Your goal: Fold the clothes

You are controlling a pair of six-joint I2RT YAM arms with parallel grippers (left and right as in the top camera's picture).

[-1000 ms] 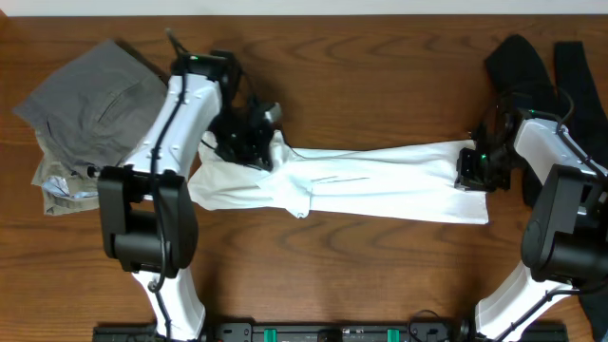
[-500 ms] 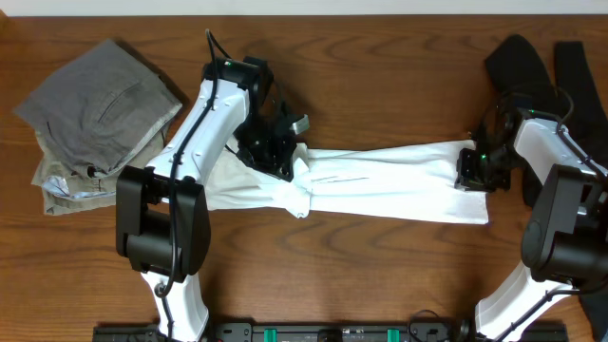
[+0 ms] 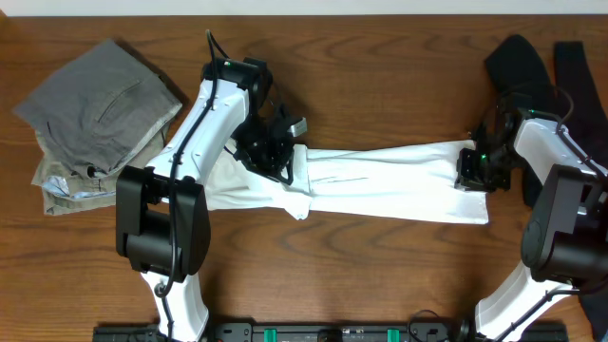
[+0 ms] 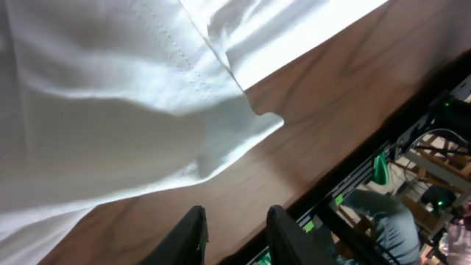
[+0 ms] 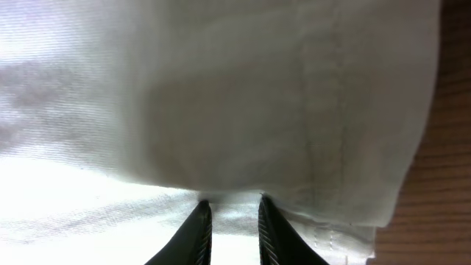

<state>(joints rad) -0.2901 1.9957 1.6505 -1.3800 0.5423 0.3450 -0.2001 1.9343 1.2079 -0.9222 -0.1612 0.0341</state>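
Two grippers attend a white T-shirt [image 3: 380, 180] lying as a long band across the table [image 3: 380, 76]. The right gripper [image 5: 229, 210] rests slightly open on its right end. The left gripper [image 4: 234, 221], narrowly parted and empty, hovers over its left end.

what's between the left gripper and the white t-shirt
Nothing visible. The left gripper hangs over the white T-shirt at its bunched left end, jaws apart and empty, with only bare table before the cloth edge. The right gripper rests slightly open on the shirt's other end.
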